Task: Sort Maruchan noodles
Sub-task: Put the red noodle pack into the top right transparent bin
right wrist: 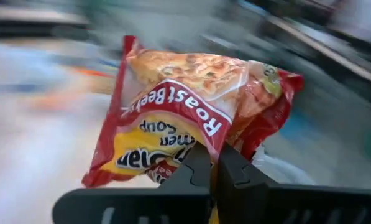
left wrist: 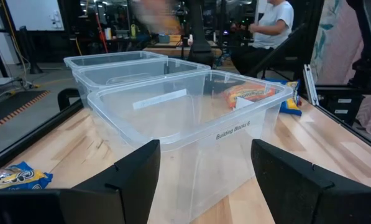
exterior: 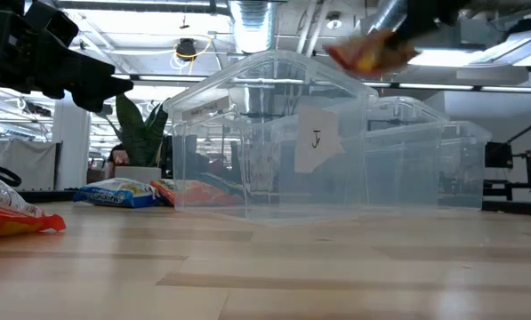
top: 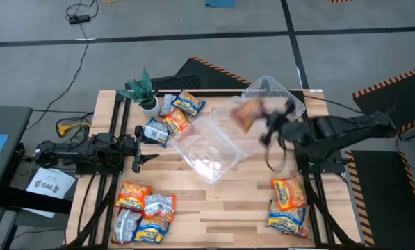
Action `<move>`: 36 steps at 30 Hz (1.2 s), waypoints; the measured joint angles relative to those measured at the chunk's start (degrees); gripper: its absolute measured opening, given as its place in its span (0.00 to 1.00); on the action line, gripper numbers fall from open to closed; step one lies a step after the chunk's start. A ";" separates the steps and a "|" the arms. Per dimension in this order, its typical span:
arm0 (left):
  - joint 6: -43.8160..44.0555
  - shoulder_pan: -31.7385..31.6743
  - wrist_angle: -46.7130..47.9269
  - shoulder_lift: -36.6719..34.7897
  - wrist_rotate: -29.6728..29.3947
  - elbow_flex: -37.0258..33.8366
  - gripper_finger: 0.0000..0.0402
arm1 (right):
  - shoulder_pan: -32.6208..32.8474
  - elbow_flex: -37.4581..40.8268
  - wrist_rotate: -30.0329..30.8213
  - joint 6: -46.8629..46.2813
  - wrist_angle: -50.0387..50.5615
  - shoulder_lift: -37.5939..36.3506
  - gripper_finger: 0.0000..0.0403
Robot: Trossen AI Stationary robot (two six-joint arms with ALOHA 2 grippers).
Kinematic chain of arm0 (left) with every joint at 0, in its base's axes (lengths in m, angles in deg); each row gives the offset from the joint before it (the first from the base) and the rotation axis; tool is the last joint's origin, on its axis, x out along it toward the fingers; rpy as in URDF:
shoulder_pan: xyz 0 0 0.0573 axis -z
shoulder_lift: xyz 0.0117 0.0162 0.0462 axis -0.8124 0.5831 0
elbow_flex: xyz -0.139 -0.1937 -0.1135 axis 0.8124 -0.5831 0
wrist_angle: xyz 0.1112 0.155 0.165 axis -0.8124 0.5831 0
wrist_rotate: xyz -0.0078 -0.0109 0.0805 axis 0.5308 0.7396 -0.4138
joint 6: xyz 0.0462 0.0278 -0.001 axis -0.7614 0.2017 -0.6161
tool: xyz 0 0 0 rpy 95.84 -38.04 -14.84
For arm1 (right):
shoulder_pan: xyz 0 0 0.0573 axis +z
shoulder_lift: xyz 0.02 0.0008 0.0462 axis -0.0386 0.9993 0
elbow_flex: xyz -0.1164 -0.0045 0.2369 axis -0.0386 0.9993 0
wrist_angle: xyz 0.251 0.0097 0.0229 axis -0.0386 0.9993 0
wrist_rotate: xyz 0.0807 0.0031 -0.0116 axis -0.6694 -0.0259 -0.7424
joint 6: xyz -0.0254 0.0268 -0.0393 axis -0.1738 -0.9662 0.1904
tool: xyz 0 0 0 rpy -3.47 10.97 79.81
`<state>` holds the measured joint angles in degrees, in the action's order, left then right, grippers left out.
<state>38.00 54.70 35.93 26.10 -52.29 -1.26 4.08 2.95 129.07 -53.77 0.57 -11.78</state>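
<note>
- From above, the right gripper point(top: 252, 118), blurred, hangs right of frame centre over the farther clear tub point(top: 280, 94), carrying a red-and-orange noodle packet point(top: 247, 113); the grip itself is smeared here.
- The right wrist view supplies what the overhead cannot: the two dark fingers point(right wrist: 194, 168) are pinched nearly together on the bottom edge of that packet point(right wrist: 185, 118), whose label reads "Roast Beef" upside down.
- At table height the same packet point(exterior: 367, 49) shows as a blur at upper right of frame, above the rim of the nearer tub point(exterior: 274, 133), which carries a small paper tag; the overhead shows no such tag.
- The left gripper point(top: 141, 146) rests at the left of the table point(top: 221, 215), level with the nearer tub point(top: 207, 149). Its wrist view shows the fingers point(left wrist: 135, 168) spread wide with nothing between them, facing that tub point(left wrist: 185, 118).
- The left wrist view reveals an orange packet point(left wrist: 250, 95) behind the tub's far corner, a blue packet point(left wrist: 14, 177) at lower left of frame, and a seated person point(left wrist: 272, 25) in the room beyond.
- The overhead alone maps the remaining packets: a cluster beside the potted plant point(top: 143, 89) at upper left point(top: 172, 118), a pile at lower left point(top: 144, 212), and three at lower right point(top: 288, 201).
</note>
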 joint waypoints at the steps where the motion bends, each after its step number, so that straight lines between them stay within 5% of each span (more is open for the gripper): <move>1: 0.00 -0.01 0.01 0.00 -0.01 -0.01 0.59 | -3.43 0.00 1.75 -1.84 2.66 -0.16 0.03; 8: -0.01 -0.01 0.00 0.00 0.00 -0.01 0.59 | -23.43 0.13 0.21 -10.93 15.30 0.81 0.03; 14: 0.00 0.00 0.01 0.00 0.00 -0.02 0.59 | -30.60 0.13 -11.43 -8.36 11.11 3.54 0.03; 27: 0.00 0.00 0.02 0.00 0.00 -0.02 0.59 | -36.34 0.13 -15.25 -4.23 7.36 11.71 0.18; 36: -0.01 -0.01 0.00 0.00 0.00 -0.01 0.59 | -36.64 0.11 -21.05 0.88 6.03 9.15 0.50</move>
<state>37.99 54.69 35.94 26.10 -52.29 -1.27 -32.56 3.06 108.01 -52.89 6.60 -2.64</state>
